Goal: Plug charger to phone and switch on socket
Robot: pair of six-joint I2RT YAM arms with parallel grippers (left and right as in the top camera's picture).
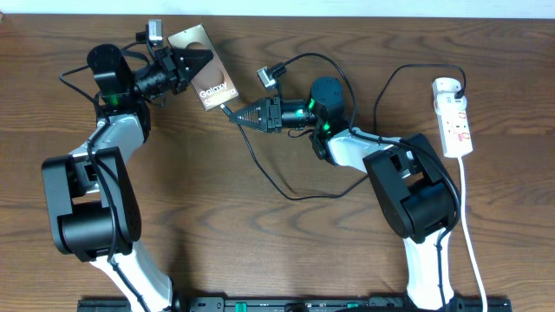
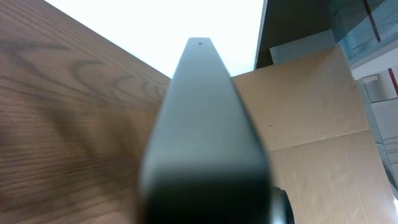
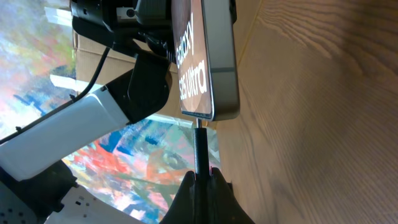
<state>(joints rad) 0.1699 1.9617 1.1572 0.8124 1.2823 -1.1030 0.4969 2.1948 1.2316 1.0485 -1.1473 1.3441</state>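
We see the left gripper (image 1: pixel 199 59) clamped on the Galaxy phone (image 1: pixel 212 87), holding it tilted off the wooden table (image 1: pixel 260 260). The right gripper (image 1: pixel 232 113) pinches the charger (image 3: pixel 200 146), whose tip meets the phone's bottom edge. The white socket strip (image 1: pixel 454 121) lies far right.

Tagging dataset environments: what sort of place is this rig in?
Probably a lab or workshop bench, not a home: robot arms at a wood-grain table, a cardboard box beyond it, a power strip on top.
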